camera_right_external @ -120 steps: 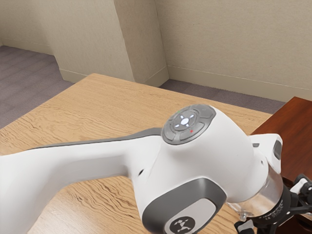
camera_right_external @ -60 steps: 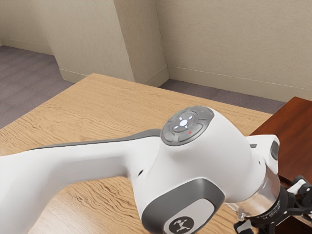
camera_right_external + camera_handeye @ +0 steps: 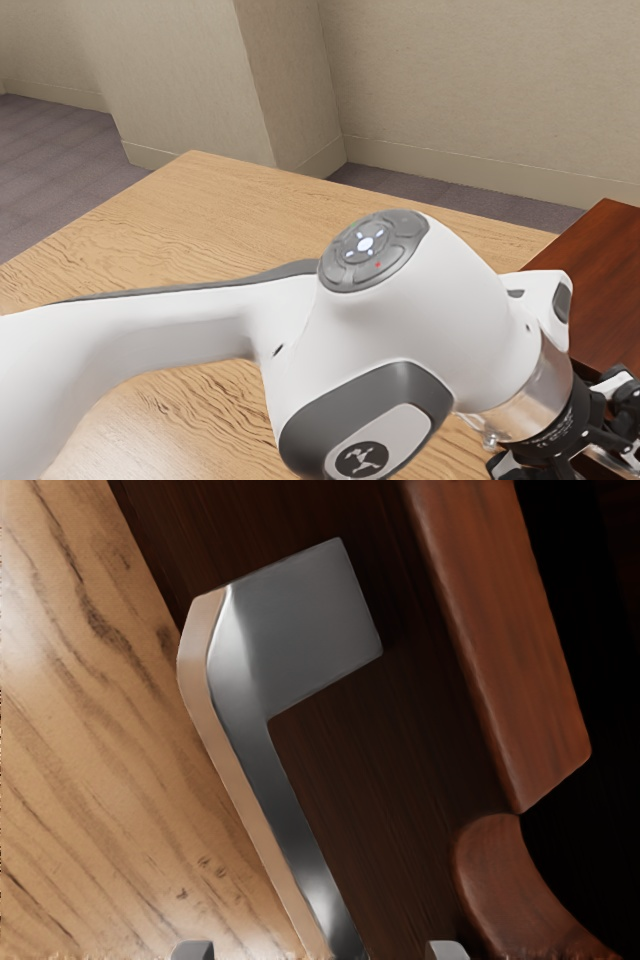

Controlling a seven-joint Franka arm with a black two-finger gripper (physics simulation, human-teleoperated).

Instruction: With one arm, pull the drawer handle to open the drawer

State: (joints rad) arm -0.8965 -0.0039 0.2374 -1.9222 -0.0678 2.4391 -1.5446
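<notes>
one metal handle (image 3: 275,650) on the drawer front (image 3: 400,780); tool (image 3: 318,948) spread around it

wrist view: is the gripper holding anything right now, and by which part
Nothing looks held: the drawer handle runs between the fingertips, near its lower end, with a gap showing on each side.

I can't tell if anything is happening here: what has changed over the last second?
The arm has eased slightly toward the exterior view's left, and the gripper has sunk a little toward that view's lower edge. Whether the drawer moved cannot be told. The table and the dark wooden cabinet stayed put.
</notes>
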